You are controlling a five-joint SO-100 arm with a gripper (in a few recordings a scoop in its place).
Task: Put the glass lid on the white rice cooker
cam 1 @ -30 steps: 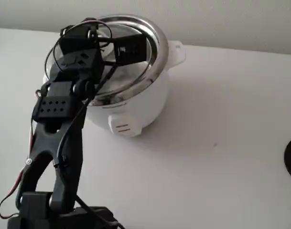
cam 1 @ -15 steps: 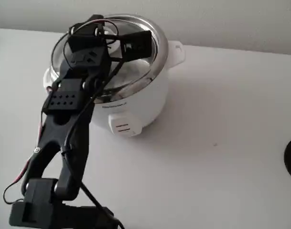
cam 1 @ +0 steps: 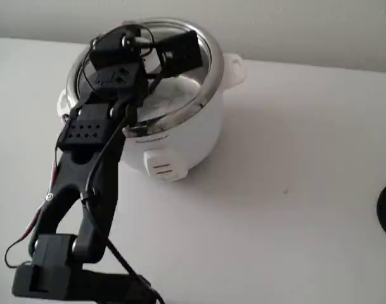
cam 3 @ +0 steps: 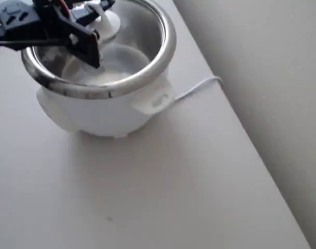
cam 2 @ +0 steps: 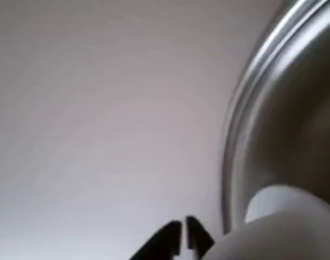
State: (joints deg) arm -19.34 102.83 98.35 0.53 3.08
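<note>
The glass lid sits over the mouth of the white rice cooker, its thin metal rim lying along the cooker's steel rim on the near and right side in the fixed view; whether it is fully seated all round I cannot tell, since my arm covers the left part. Through the glass I see the shiny steel inner pot, and nothing in it that I can make out. The lid's white knob shows in the overhead view at the gripper, and in the wrist view it fills the lower right corner as a pale rounded shape beside the bright rim. I cannot tell how far, if at all, the jaws are parted, but they do not grip the knob.

The cooker is round and white, with a side handle and a small front switch panel. It stands on the pale table, close to the wall, with a thin white cord trailing from it.
</note>
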